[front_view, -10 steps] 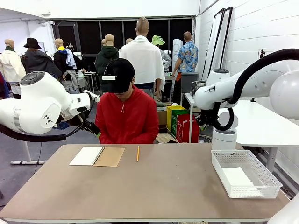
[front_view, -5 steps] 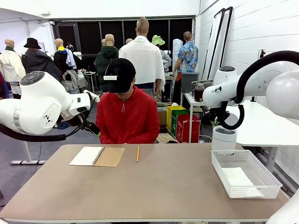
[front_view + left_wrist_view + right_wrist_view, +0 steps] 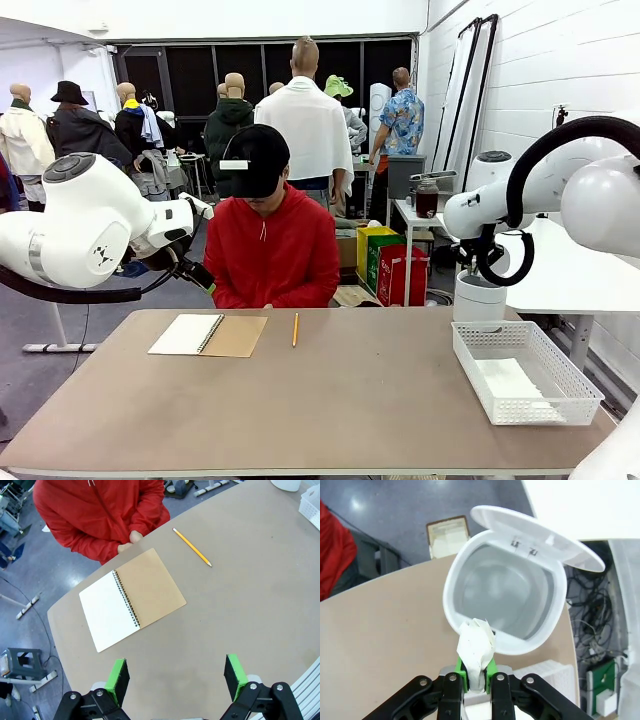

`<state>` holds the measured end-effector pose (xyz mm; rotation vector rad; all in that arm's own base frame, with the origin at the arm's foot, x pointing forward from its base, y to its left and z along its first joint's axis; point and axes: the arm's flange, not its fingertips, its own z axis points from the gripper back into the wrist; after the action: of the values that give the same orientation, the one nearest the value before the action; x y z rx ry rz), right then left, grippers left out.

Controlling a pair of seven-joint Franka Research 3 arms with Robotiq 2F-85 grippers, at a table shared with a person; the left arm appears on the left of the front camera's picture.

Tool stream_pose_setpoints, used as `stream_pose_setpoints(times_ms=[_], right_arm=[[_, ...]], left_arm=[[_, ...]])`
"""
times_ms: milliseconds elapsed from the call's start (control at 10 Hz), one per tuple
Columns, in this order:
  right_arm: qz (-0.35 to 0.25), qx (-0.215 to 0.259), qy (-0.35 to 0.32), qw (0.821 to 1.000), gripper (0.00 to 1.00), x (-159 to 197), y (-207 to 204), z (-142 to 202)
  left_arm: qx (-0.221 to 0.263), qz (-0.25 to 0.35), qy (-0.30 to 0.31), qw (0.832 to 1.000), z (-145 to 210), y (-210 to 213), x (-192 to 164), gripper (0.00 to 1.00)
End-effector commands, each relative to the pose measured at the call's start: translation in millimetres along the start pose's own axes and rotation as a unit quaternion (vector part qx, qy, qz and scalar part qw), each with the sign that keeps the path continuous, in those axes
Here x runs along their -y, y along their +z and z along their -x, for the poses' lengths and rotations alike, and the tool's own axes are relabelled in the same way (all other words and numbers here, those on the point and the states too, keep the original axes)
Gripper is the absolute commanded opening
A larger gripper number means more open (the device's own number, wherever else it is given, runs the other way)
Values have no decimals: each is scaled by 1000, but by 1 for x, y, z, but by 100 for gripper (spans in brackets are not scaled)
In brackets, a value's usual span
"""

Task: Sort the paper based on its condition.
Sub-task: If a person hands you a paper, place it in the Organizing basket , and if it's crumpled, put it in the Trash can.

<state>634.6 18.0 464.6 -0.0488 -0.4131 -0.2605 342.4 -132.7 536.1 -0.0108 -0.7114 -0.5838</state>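
Note:
A crumpled white paper [image 3: 476, 649] is pinched between the green pads of my right gripper [image 3: 476, 678], which is shut on it. The gripper hovers just over the near rim of an open white bin [image 3: 506, 600] with its lid [image 3: 540, 537] flipped back. In the front view that bin [image 3: 480, 297] stands at the table's far right, under my right arm. A flat white paper [image 3: 510, 379] lies in the white mesh basket [image 3: 560, 372]. My left gripper [image 3: 177, 676] is open and holds nothing, high above the table near the notebook [image 3: 132, 599].
A spiral notebook [image 3: 208, 335] lies open at the far left, and a yellow pencil [image 3: 295, 329] lies beside it. A person in a red hoodie [image 3: 272, 255] sits at the far edge, with hands [image 3: 131, 536] by the notebook. Bare tabletop [image 3: 330, 400] spans the middle and front.
My right arm has swung to the right, carrying the crumpled paper over the open bin. The left arm, notebook and pencil have not moved.

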Motion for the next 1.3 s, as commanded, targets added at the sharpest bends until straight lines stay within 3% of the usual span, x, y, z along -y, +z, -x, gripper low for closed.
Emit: stream_pose_setpoints(times_ms=[0, 900, 1200], right_arm=[[21, 27, -24, 999, 5, -2, -14, -14], [34, 16, -77, 996, 5, 13, -46, -36], [25, 12, -78, 997, 65, 13, -45, -36]], left_arm=[[2, 0, -1, 1000, 0, 0, 0, 100], [2, 0, -1, 1000, 0, 0, 0, 100], [2, 0, -1, 1000, 0, 0, 0, 100]])
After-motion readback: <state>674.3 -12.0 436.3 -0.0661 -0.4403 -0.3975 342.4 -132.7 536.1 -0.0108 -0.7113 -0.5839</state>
